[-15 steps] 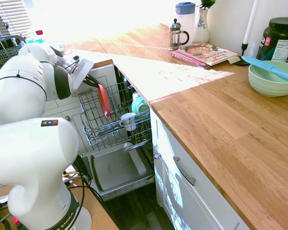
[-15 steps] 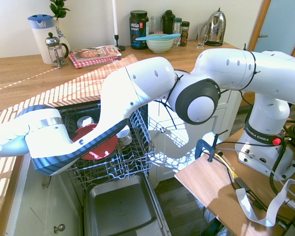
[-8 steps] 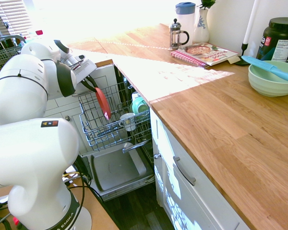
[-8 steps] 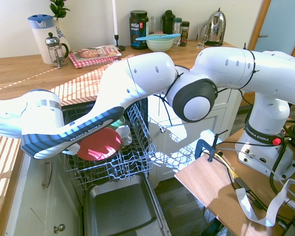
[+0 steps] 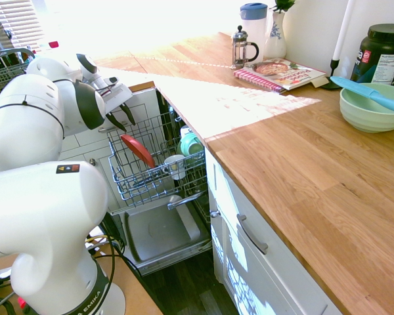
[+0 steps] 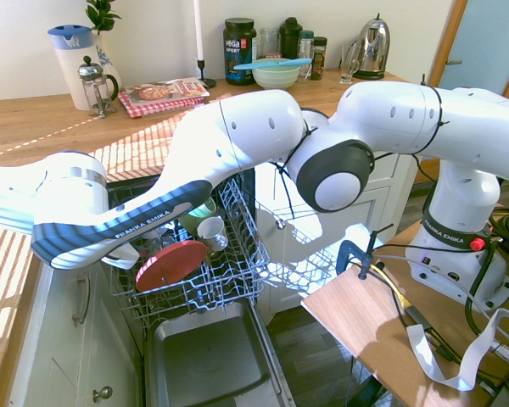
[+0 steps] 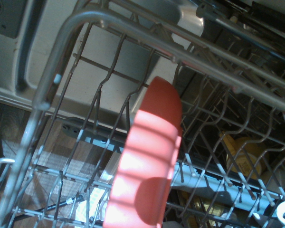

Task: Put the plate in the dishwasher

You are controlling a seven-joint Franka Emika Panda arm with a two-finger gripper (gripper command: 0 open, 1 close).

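Counter (image 5: pixel 295 177): wooden, runs along past the wire rack (image 7: pixel 175 58), standing higher than it. White arm (image 6: pixel 237 127) reaches over to the rack from the other side

Dishwasher (image 5: pixel 161 233): door down, its inner panel below the rack, rack pulled out above it

Plate (image 5: pixel 138 151): red, within the rack, set down on a slant. First exterior view gives it nearly edge-on, the long line of the rim running from a raised end near the jaws to a low end by the white mug (image 5: pixel 175 167). Neither flat nor fully upright. Whether the tines have it firmly, cannot tell

Mug and a teal dish (image 5: pixel 190 144): both in the rack, on the plate's counter-facing side

Jaws (image 5: pixel 128 126): parted, nothing between them, just above the rack. The plate lies directly below, its raised end nearest, a small gap between

Judgement: placing looks all but done, release made. Next move wants a lift straight away from the rack, along the plate's own slant, so neither finger catches that raised rim. Likeliest trouble: plate tipping or sliding flatter among the wires
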